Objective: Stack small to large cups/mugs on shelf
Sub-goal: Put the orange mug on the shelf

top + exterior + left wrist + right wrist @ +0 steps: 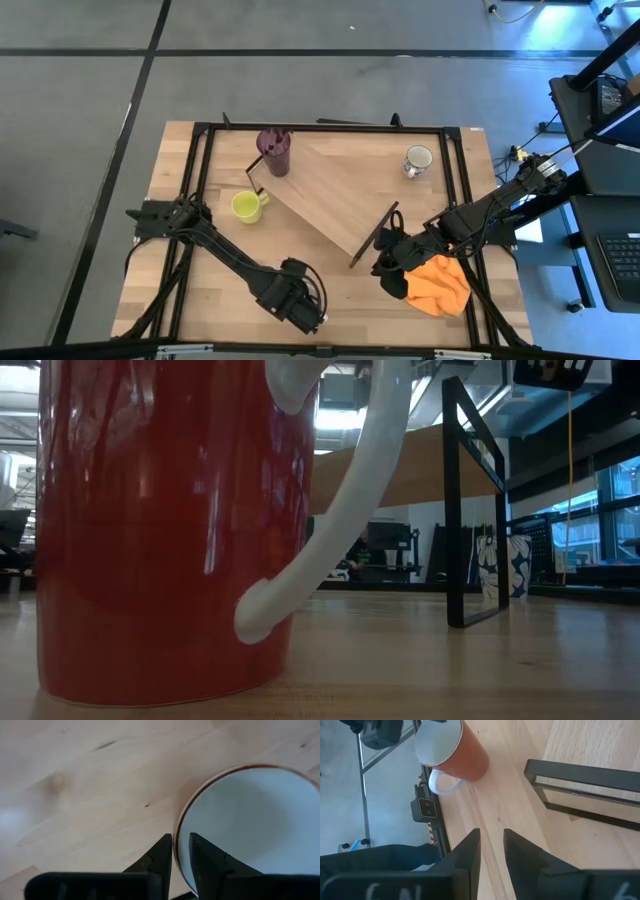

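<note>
The red-brown mug (250,825) stands at the table's 6 o'clock edge, its rim between the left gripper's parted fingers. A thin wall grip risks tilting it. The right gripper (492,847), narrowly parted and empty, waits at 4 o'clock beside the shelf (335,190).

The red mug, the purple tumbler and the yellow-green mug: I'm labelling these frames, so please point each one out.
red mug (462,757): right wrist view, on its red outer wall.
purple tumbler (274,152): high view, on its side below the rim.
yellow-green mug (245,206): high view, inside its open mouth.
</note>
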Action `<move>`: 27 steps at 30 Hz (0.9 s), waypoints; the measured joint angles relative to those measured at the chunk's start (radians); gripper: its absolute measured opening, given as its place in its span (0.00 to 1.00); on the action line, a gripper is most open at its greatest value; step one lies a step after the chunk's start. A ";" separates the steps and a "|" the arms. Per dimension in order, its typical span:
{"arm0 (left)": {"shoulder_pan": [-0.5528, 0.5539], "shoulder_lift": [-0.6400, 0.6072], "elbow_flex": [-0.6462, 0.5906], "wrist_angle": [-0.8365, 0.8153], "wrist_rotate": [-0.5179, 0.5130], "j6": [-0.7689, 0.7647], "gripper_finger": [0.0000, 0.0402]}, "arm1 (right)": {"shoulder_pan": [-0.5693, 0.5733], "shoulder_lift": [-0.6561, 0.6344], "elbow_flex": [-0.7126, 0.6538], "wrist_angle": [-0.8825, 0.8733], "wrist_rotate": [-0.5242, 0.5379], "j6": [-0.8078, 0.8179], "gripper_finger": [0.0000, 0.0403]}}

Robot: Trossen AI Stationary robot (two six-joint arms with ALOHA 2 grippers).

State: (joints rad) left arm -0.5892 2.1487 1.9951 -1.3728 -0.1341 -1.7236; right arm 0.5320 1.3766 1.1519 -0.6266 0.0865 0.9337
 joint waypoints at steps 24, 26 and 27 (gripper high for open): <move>0.004 -0.001 -0.033 0.025 0.021 0.012 0.04 | 0.000 0.000 0.000 0.000 0.003 -0.020 0.21; 0.007 -0.001 -0.033 0.025 0.017 0.026 0.04 | 0.000 0.000 0.000 0.000 0.003 -0.022 0.21; 0.008 -0.001 -0.033 0.024 0.014 0.031 0.04 | 0.000 0.000 0.000 0.000 0.003 -0.023 0.21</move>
State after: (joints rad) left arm -0.5814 2.1475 1.9625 -1.3487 -0.1204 -1.6927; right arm 0.5321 1.3766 1.1519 -0.6266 0.0891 0.9112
